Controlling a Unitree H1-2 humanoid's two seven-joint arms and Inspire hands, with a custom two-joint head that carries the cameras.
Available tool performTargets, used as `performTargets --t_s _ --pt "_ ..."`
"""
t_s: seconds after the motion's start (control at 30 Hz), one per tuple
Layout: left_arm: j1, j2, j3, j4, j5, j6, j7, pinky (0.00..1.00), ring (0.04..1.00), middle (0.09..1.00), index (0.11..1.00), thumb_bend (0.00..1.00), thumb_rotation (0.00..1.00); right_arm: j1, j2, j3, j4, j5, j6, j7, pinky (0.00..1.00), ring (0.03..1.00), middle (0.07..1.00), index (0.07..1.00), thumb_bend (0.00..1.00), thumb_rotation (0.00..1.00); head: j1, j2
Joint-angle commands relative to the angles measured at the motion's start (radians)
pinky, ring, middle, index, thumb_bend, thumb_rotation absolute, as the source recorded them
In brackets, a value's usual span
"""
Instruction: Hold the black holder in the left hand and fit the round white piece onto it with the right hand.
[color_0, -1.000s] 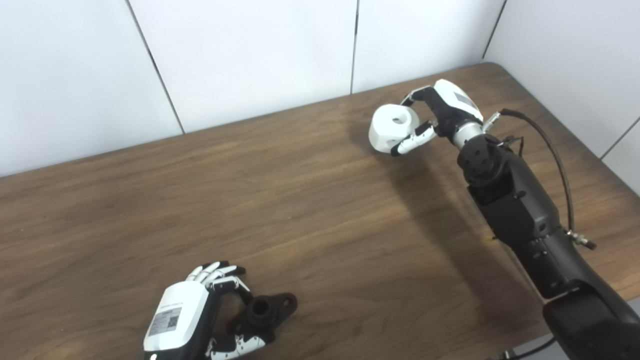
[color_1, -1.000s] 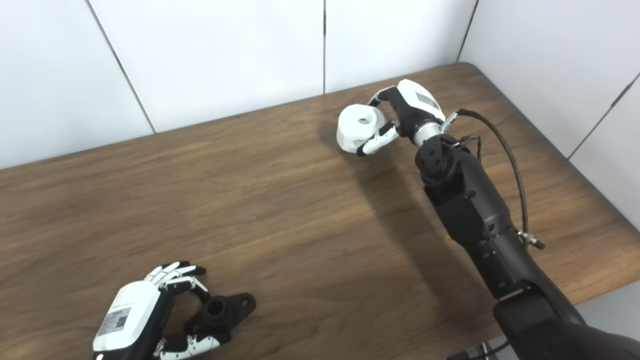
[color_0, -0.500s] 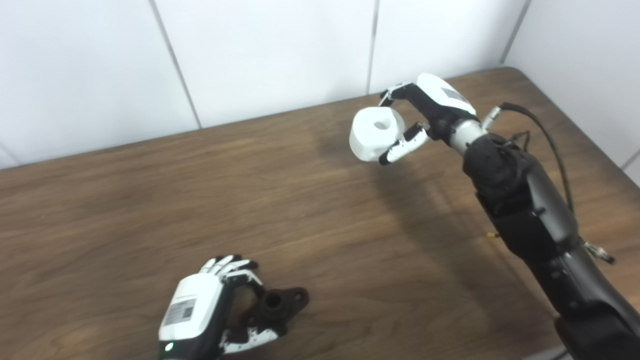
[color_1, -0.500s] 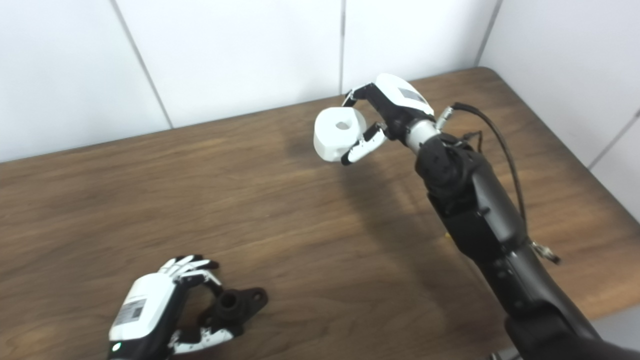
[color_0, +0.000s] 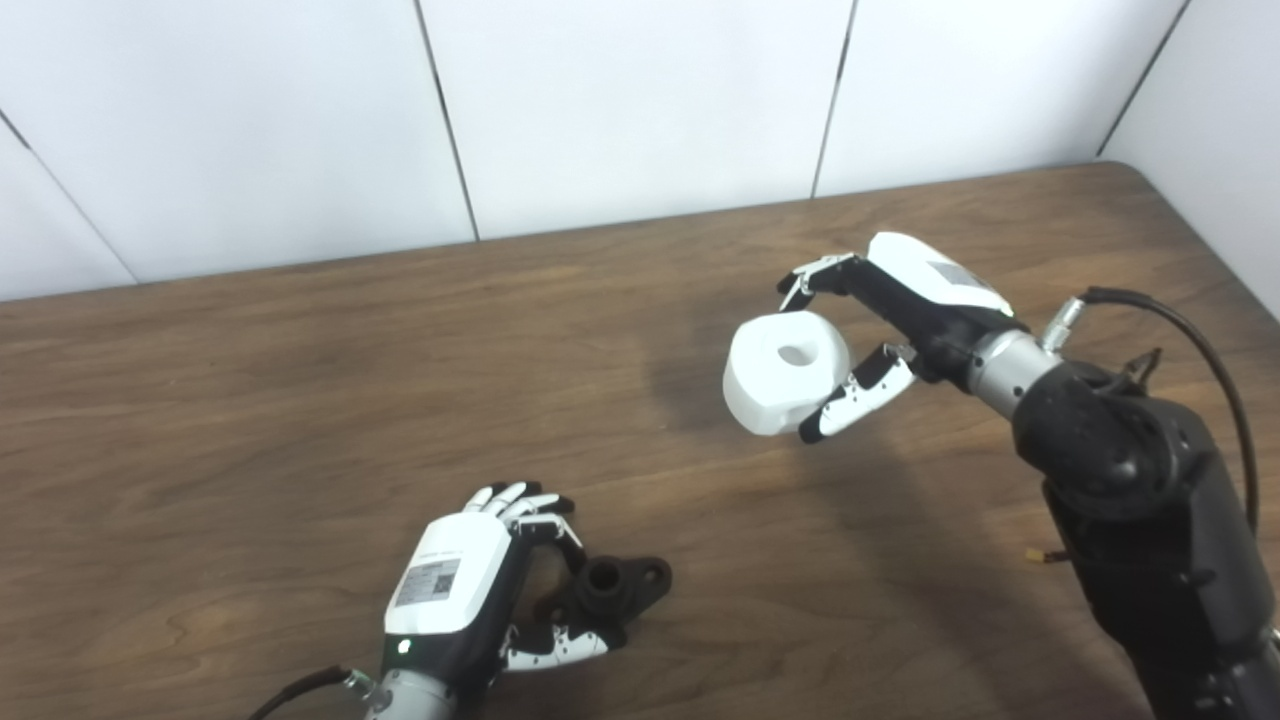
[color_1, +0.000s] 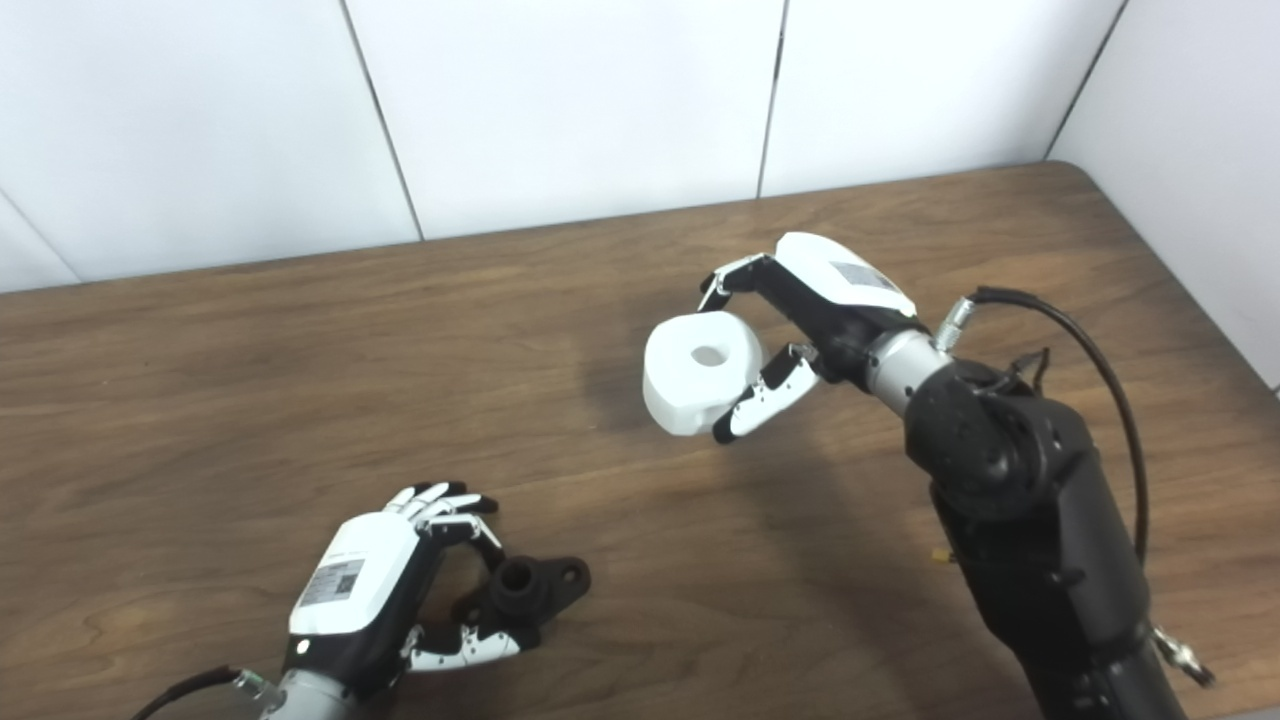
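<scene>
The black holder (color_0: 618, 584) lies low on the wooden table (color_0: 300, 400) near the front edge, its round socket facing up. My left hand (color_0: 468, 588) is shut on its near end, fingers and thumb curled around it. The round white piece (color_0: 785, 372), a thick ring with a centre hole, hangs in the air right of the middle. My right hand (color_0: 915, 310) is shut on it, fingers over the far side and thumb under the near side. The piece (color_1: 700, 372) sits well up and to the right of the holder (color_1: 530, 590), apart from it.
A white panelled wall (color_0: 640, 100) runs along the table's far edge and turns at the right back corner. A black cable (color_0: 1190, 330) loops off my right forearm. Bare wood lies between the two hands.
The camera has shifted. My right hand has carried the white piece away from the back wall, nearer and toward the left hand. The left hand stays curled on the holder.
</scene>
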Motion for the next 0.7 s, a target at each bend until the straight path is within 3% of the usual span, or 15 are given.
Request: performTargets --t_s 0.0,0.3,0.67 --pt "0.001 -0.004 -0.023 0.032 0.036 0.017 -0.038 0.95 0.904 0.812 0.489 0.52 0.06 -0.002 0.009 -0.016 -0.054 0.014 0.0 0.01 0.83 0.909 0.824 0.483 0.52 0.15 0.013 0.004" --pt "-0.005 -0.012 -0.04 0.041 0.047 0.026 -0.031 0.95 0.903 0.801 0.489 0.52 0.06 0.071 0.032 0.006 -0.133 0.064 -0.007 -0.012 0.87 0.919 0.837 0.484 0.52 0.15 0.036 0.006" --pt "-0.012 -0.018 -0.052 0.04 0.058 0.034 -0.033 0.93 0.895 0.801 0.489 0.52 0.06 0.135 0.069 0.059 -0.184 0.093 -0.018 -0.026 0.84 0.932 0.839 0.484 0.52 0.15 0.042 0.017"
